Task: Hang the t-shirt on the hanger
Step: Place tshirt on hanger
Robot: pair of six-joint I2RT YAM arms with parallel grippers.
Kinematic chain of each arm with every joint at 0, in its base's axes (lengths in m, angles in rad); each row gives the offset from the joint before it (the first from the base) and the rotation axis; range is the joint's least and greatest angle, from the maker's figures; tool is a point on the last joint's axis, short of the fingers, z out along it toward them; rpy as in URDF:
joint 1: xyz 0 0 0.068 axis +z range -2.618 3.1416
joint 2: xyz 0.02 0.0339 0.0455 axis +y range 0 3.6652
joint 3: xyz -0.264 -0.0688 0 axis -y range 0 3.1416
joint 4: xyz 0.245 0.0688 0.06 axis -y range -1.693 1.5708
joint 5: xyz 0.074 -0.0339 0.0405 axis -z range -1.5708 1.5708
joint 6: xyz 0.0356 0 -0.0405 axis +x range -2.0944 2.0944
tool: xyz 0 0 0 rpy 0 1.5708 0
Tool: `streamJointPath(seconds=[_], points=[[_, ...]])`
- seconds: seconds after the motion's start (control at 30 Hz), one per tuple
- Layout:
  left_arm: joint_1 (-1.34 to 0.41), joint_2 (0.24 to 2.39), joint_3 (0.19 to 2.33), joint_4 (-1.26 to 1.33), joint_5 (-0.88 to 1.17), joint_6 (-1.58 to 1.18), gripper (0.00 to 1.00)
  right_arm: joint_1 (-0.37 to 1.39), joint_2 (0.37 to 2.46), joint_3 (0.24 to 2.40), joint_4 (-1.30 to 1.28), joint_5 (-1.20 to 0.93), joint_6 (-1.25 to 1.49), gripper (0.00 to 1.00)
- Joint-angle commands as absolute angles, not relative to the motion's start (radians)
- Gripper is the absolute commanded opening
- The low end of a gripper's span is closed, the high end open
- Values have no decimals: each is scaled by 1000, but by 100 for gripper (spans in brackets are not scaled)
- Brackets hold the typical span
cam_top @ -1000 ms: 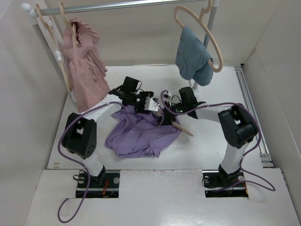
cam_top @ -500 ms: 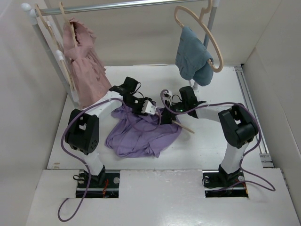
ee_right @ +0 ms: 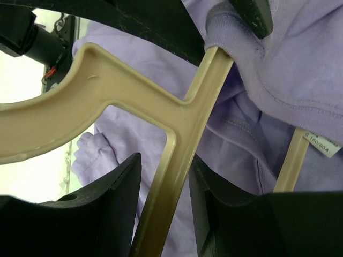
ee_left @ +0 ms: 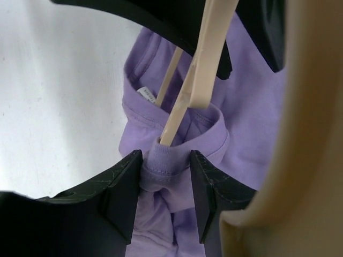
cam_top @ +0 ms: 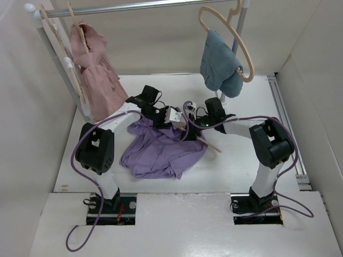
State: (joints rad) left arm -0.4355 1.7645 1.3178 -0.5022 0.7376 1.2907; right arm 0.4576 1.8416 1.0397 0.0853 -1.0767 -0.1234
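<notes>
Pinches the ribbed neckband of the t-shirt (ee_left: 246, 128) in the left gripper (ee_left: 165, 172), black jaws pressed tight into soft lavender knit. Clamps the hanger (ee_right: 179, 120) in the right gripper (ee_right: 164, 182), jaws closed on a smooth, pale wooden bar that slants up into the collar opening. Reaches both arms low and inward, wrists almost meeting mid-table (cam_top: 241, 160). Leaves most of the shirt crumpled on the white surface, spread nearer the bases.
</notes>
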Motion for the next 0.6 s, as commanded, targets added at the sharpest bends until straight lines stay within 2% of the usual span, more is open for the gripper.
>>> streamJointPath(seconds=[0.0, 0.13, 0.3, 0.43, 0.57], points=[[-419, 1749, 1270, -472, 673, 1154, 0, 463, 1792, 1112, 130, -1157, -97, 0], [-407, 1614, 1122, -408, 791, 1186, 0, 463, 1781, 1121, 110, -1157, -97, 0], [-407, 1623, 1144, -507, 900, 1169, 0, 472, 1738, 1131, 68, -1147, -106, 0], [-407, 1606, 1163, -630, 919, 1255, 0, 472, 1689, 1109, 49, -1114, -106, 0], [-407, 1548, 1105, -582, 841, 1260, 2, 472, 1677, 1100, 26, -1114, -115, 0]])
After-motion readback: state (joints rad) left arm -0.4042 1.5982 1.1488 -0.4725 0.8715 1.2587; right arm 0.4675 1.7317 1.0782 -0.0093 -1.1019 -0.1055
